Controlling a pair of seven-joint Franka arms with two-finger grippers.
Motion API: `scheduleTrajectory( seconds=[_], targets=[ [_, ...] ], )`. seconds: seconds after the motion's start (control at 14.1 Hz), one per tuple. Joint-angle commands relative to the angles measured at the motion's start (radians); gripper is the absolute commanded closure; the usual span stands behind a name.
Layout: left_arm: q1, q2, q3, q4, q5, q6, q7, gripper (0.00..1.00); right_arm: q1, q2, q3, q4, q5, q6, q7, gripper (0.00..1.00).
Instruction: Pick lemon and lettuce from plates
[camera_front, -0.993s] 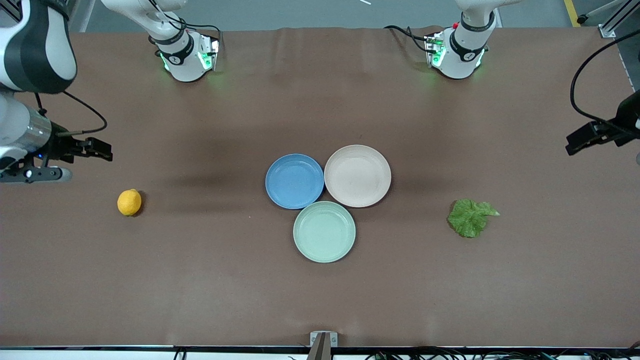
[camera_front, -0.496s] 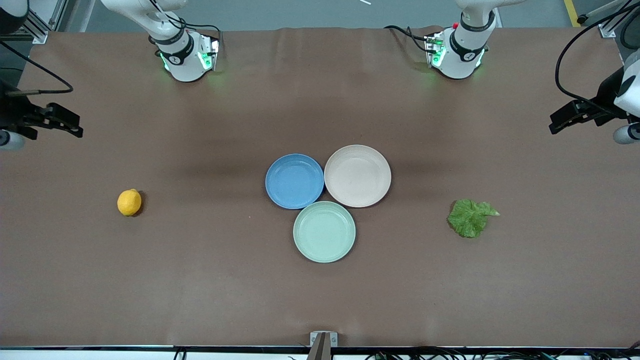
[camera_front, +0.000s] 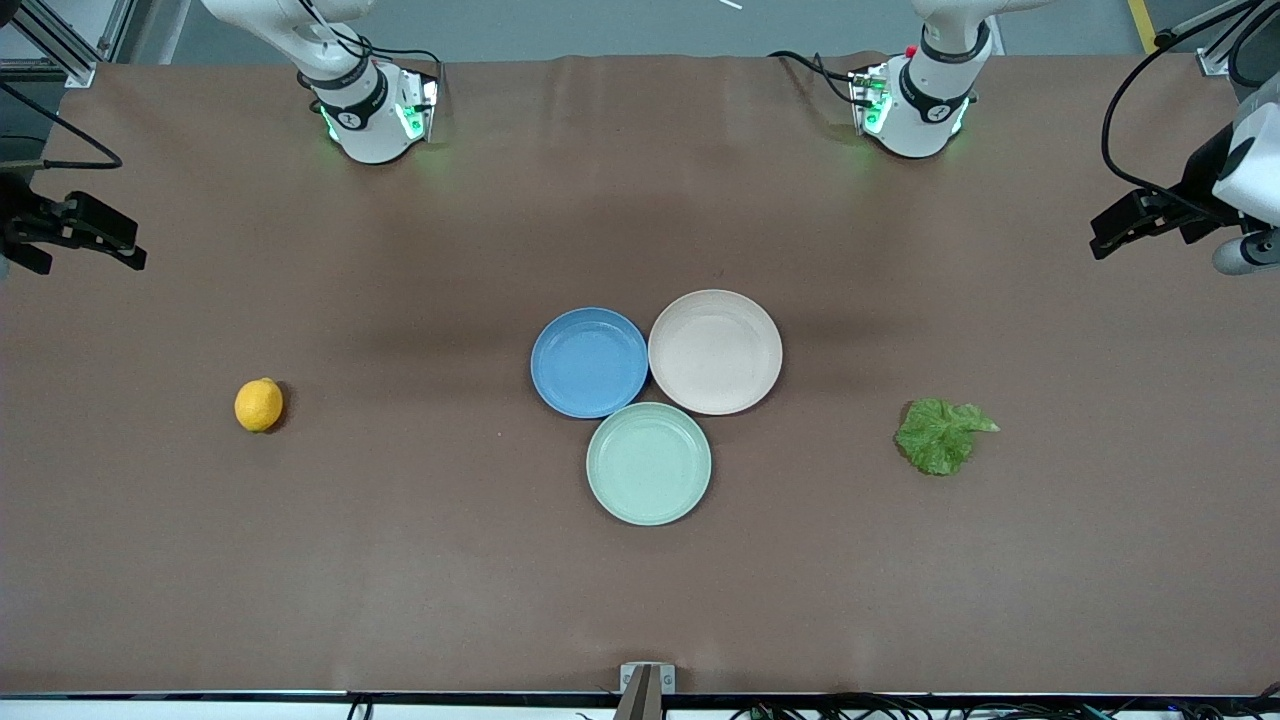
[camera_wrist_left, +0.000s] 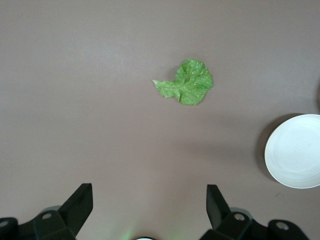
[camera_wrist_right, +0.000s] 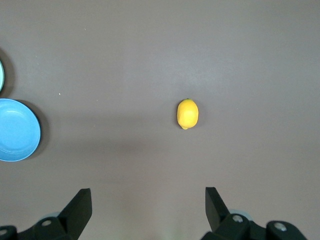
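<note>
The lemon (camera_front: 259, 404) lies on the bare table toward the right arm's end, well apart from the plates; it also shows in the right wrist view (camera_wrist_right: 187, 113). The lettuce (camera_front: 941, 434) lies flat on the table toward the left arm's end, and shows in the left wrist view (camera_wrist_left: 187, 88). The blue plate (camera_front: 589, 361) and the beige plate (camera_front: 715, 351) sit side by side mid-table, both empty. My right gripper (camera_front: 90, 235) is open and empty, high over the table's edge at its own end (camera_wrist_right: 148, 195). My left gripper (camera_front: 1130, 225) is open and empty, high over its own end (camera_wrist_left: 149, 192).
A pale mint-green plate (camera_front: 648, 463), empty, touches the two plates on the side nearer the front camera. The arm bases (camera_front: 375, 110) (camera_front: 915, 100) stand at the table's edge farthest from the front camera. A small bracket (camera_front: 646, 685) sits at the nearest edge.
The right gripper has risen, and the left one has moved a little toward the table's edge farthest from the front camera. The lemon, the lettuce and the plates have not moved.
</note>
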Motion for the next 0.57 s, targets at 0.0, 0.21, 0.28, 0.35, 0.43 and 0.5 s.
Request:
scheduleTrajectory(
  seconds=[0.0, 0.21, 0.28, 0.35, 0.43, 0.5],
  targets=[
    [-0.029, -0.041, 0.018, -0.040, -0.018, 0.019, 0.008, 0.00, -0.006, 0.009, -0.002, 0.025, 0.021, -0.010, 0.006, 0.00],
    [-0.043, -0.044, 0.018, -0.056, -0.018, 0.038, 0.008, 0.00, -0.008, 0.009, -0.002, 0.025, 0.018, -0.010, 0.004, 0.00],
    [-0.041, -0.046, 0.018, -0.058, -0.018, 0.041, 0.008, 0.00, -0.008, 0.009, -0.002, 0.025, 0.018, -0.010, 0.004, 0.00],
    [-0.041, -0.047, 0.018, -0.058, -0.018, 0.042, 0.008, 0.00, -0.008, 0.009, -0.002, 0.025, 0.018, -0.010, 0.004, 0.00],
    [-0.040, -0.050, 0.018, -0.055, -0.018, 0.041, 0.006, 0.00, -0.008, 0.009, -0.002, 0.025, 0.018, -0.010, 0.004, 0.00],
    [-0.040, -0.050, 0.018, -0.054, -0.021, 0.039, 0.014, 0.00, -0.008, 0.009, -0.002, 0.025, 0.018, -0.008, 0.004, 0.00]
  ],
)
